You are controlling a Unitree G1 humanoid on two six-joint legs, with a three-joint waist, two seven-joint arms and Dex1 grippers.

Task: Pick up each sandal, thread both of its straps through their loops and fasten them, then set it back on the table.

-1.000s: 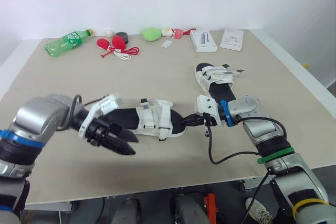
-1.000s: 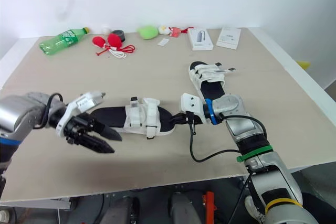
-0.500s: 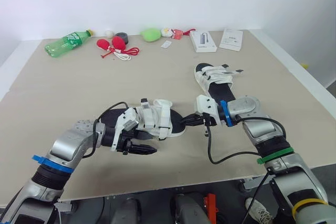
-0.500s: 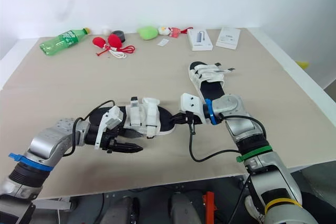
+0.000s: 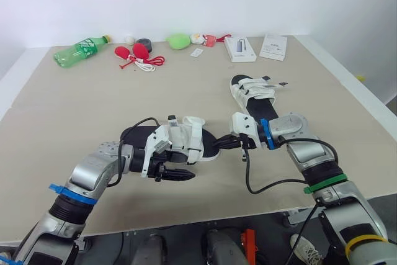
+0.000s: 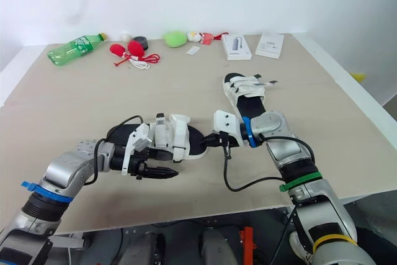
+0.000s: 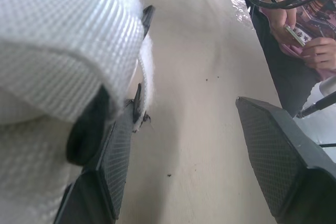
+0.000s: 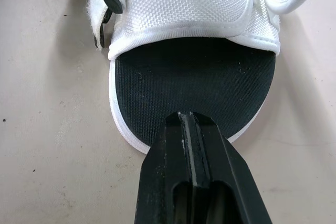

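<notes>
The wide beige table (image 5: 74, 110) carries both sandals. The white-strapped sandal with black fabric insole (image 5: 186, 144) lies flat near the front middle. The second sandal of the same kind (image 5: 251, 91) lies behind it, to the right. The left gripper (image 5: 186, 175) is low over the table with its fingers spread apart, just beside the first sandal's straps. The right gripper (image 8: 187, 121), with its fingers pressed together, is at the toe edge of that sandal.

Toe end: right gripper (image 5: 224, 144), fingers closed, tip on the near sandal (image 5: 180, 143)
Near side: left gripper (image 5: 183, 174), fingers spread, just beside the straps
Right rear: second sandal (image 5: 253, 93)
Far edge: green bottle (image 5: 79, 49), white boxes (image 5: 240, 48)
Free: bare table (image 5: 93, 97) between sandals and far edge
</notes>
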